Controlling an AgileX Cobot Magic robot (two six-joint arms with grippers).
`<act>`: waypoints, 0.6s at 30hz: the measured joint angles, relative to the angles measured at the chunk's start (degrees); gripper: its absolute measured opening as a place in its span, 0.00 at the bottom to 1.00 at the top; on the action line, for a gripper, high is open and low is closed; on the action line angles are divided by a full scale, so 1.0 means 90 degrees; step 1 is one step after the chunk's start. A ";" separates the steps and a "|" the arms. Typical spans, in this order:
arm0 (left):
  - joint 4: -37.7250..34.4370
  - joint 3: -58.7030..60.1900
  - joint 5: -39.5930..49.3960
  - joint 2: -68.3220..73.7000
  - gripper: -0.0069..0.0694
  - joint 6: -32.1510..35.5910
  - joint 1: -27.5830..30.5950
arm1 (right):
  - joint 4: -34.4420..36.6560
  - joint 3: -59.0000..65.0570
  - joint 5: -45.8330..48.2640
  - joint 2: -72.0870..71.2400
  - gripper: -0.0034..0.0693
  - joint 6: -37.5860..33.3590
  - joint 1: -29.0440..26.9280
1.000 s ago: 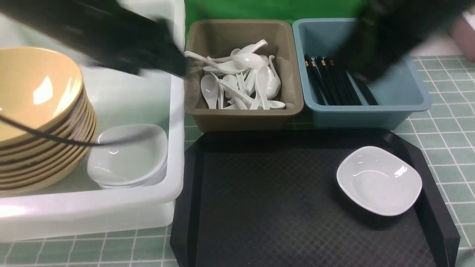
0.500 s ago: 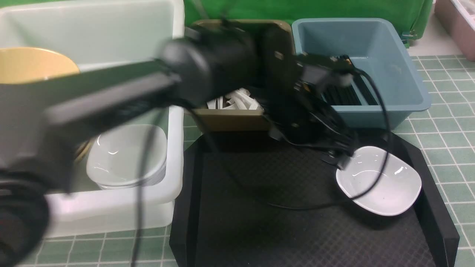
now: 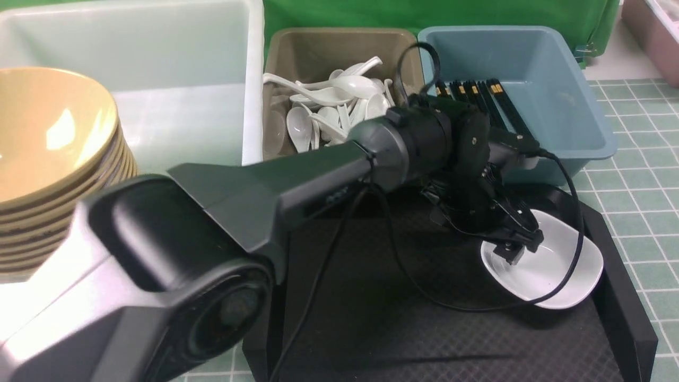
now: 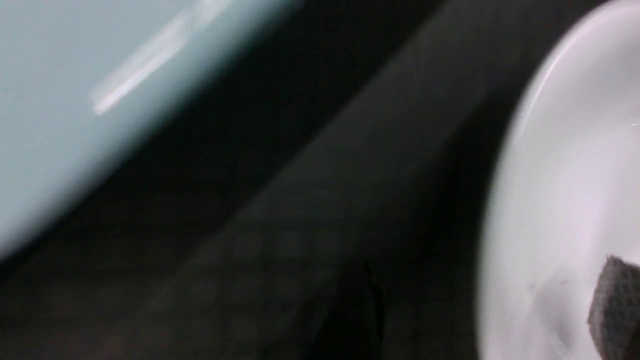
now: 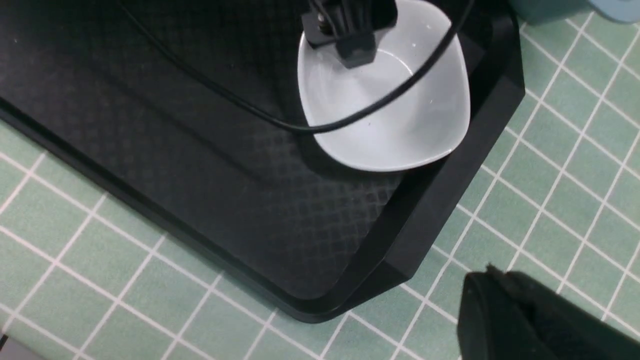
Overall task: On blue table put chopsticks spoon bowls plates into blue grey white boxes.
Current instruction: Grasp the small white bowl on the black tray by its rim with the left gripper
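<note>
One small white plate [image 3: 557, 276] lies at the right end of the black tray [image 3: 371, 318]. My left arm reaches across the tray, and my left gripper [image 3: 513, 252] is open at the plate's left rim. In the left wrist view one pad [image 4: 614, 310] hangs inside the plate [image 4: 560, 175], clear of its rim. Yellow bowls [image 3: 48, 138] are stacked in the white box [image 3: 159, 48]. Spoons [image 3: 339, 101] fill the grey box [image 3: 318, 48]. Chopsticks [image 3: 477, 93] lie in the blue box [image 3: 583, 132]. My right gripper [image 5: 487, 272] is shut and empty above the blue table [image 5: 100, 280], right of the tray.
The left arm's cable [image 3: 575, 212] loops over the plate. A raised rim [image 5: 440, 190] runs round the tray close beside the plate. The blue box's front wall [image 4: 75, 100] stands just behind the tray. A pink container [image 3: 658, 32] shows at the far right.
My left arm has swung from over the white box across to the tray and dropped onto the plate's left rim. My right arm has left the front view.
</note>
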 joint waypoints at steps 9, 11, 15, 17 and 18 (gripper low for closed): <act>0.0220 -0.0248 0.0175 0.0086 0.20 -0.0071 -0.0232 | 0.0000 0.0000 -0.0172 0.0000 0.11 0.0000 0.0000; 0.0314 -0.0395 0.0355 0.0042 0.16 -0.0085 -0.0232 | 0.0000 0.0000 -0.0239 0.0000 0.11 0.0000 0.0000; 0.0830 -0.0739 0.1119 -0.0224 0.11 -0.0088 -0.0190 | 0.0078 -0.0125 -0.0318 0.0006 0.11 -0.0045 0.0000; 0.1041 -0.0753 0.1352 -0.0468 0.10 -0.0043 -0.0109 | 0.0263 -0.0308 -0.0383 0.0006 0.11 -0.0166 0.0000; 0.1206 -0.0753 0.1488 -0.0676 0.10 -0.0036 -0.0022 | 0.0395 -0.0467 -0.0461 0.0006 0.11 -0.0262 0.0000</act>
